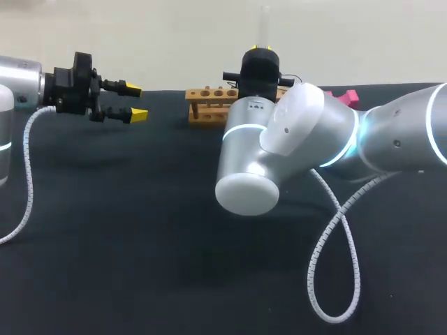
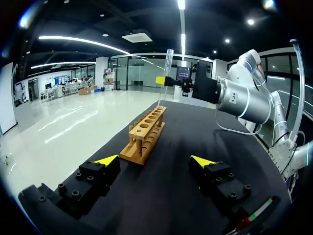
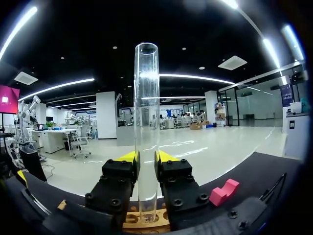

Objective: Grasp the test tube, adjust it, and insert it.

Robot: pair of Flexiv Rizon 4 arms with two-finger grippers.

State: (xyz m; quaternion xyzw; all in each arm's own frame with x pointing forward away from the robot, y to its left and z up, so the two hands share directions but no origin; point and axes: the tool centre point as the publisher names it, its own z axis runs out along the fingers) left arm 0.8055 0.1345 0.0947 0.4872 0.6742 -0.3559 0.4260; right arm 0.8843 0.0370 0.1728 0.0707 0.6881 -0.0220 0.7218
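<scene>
Although the clear glass test tube [image 3: 146,122] is already gripped and upright, it is not yet seated in the light wooden rack [image 1: 208,103] with its row of round holes.

The right gripper [image 3: 146,159] has its yellow-tipped fingers drawn narrow on the test tube from two sides, low on its length, with the open mouth up and the rounded end down over the rack. From the left wrist view the tube hangs at the rack's far end, but whether its tip has reached a hole I cannot tell. Grasping and adjusting look done, and lowering it into a hole looks to be what is left. The left gripper [image 1: 135,102] hovers over the black table [image 1: 140,244], well apart from the rack, its fingers wide and holding nothing. A pink block [image 3: 224,192] lies near the rack.
</scene>
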